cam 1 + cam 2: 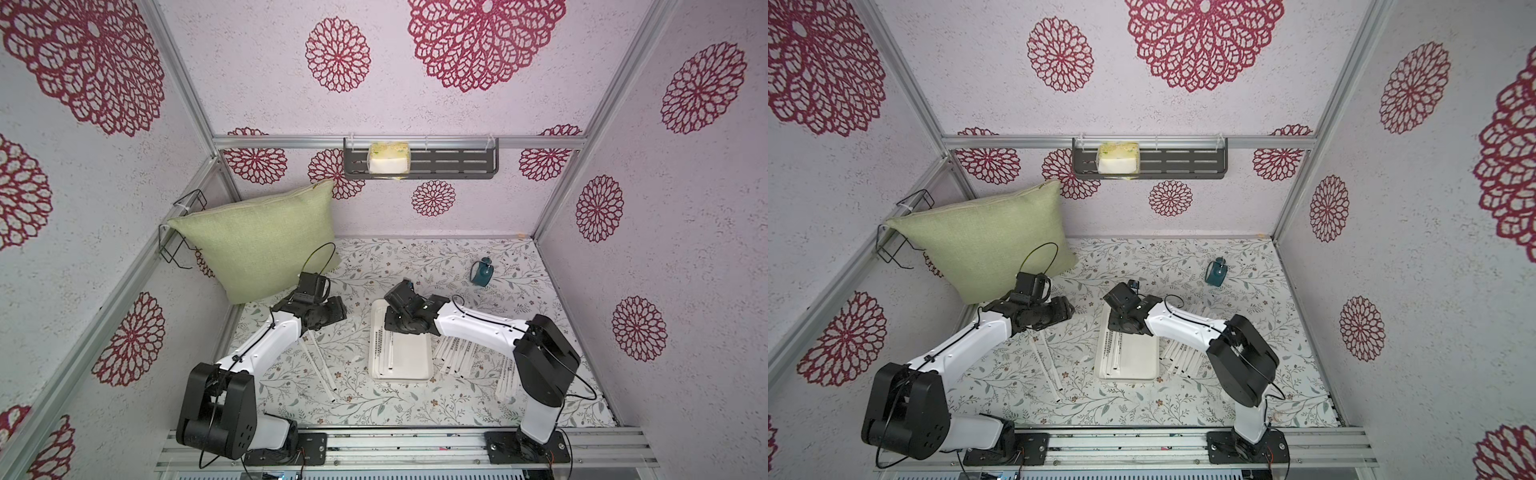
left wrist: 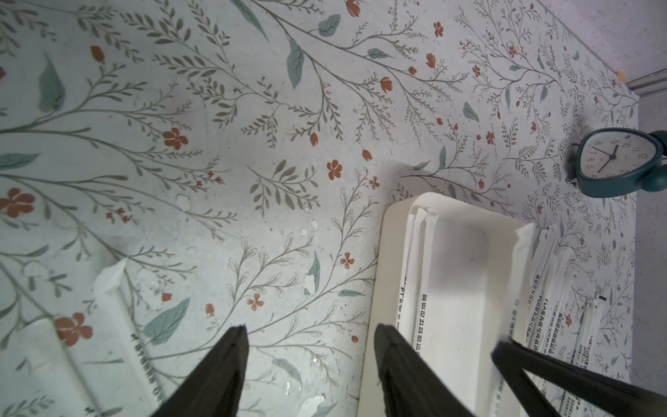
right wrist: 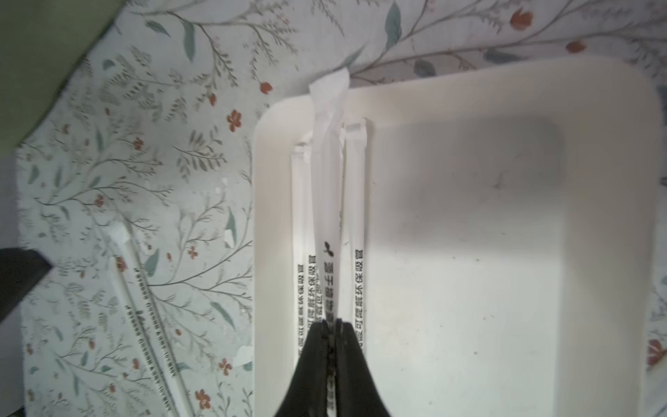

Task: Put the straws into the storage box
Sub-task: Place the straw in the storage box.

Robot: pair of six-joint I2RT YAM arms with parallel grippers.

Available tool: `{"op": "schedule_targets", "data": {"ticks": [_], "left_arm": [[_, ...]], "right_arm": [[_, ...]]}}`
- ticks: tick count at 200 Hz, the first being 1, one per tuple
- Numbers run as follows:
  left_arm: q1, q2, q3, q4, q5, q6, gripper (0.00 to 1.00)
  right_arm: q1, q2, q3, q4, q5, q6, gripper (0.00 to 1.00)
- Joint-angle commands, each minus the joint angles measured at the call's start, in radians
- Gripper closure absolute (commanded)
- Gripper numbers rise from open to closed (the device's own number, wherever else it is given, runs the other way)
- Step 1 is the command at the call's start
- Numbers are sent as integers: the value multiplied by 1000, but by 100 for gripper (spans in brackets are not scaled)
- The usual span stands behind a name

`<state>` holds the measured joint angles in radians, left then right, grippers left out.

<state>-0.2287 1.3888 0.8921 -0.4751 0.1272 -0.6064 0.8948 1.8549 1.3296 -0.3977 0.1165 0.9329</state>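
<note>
The right hand (image 3: 332,323) is clenched on a paper-wrapped straw (image 3: 327,202), its fingers pinched tight around the printed wrapper above the storage box (image 3: 505,234). The straw's crumpled far end reaches past the box's far rim. Whether it touches the rim cannot be told, and the stretch behind the fingertips is hidden. Beneath it at least three more straws (image 3: 357,224) lie flat inside the box, lengthwise against its left wall. In both top views the right wrist covers the hand and the far left part of the box, so the grip itself does not show there.

The left hand (image 2: 310,326) is released, with only bare floral tabletop (image 2: 216,162) between its parted fingers, just left of the box. Two loose straws (image 3: 144,317) lie side by side on the tabletop near the left arm; in the top views their far ends run under it.

To the right of the box a fanned pile of straws (image 1: 455,353) lies on the tabletop, much of it under the right arm and impossible to count. A teal alarm clock (image 1: 482,274) stands well behind the box, cut off by the frame edge in the left wrist view. A green cushion (image 1: 257,241) leans in the back left corner. The dark slotted shelf (image 1: 457,162) on the back wall holds a pale block (image 1: 388,162) too small to identify.
</note>
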Motion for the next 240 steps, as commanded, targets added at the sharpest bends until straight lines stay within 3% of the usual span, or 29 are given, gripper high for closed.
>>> {"op": "schedule_targets", "data": {"ticks": [1,89,240], "left_arm": [[9,-36,-25,-32,-13,-9,37],[9,-58,-49,-31,-16,-23,38],[9,-106,-77,-81,-77,-47,40]], "right_arm": [[-1,20,-7,28,-25,19,89],[-40,46,-92,86,-69,1,85],[-23,98,-35,56,-63,-30,79]]}}
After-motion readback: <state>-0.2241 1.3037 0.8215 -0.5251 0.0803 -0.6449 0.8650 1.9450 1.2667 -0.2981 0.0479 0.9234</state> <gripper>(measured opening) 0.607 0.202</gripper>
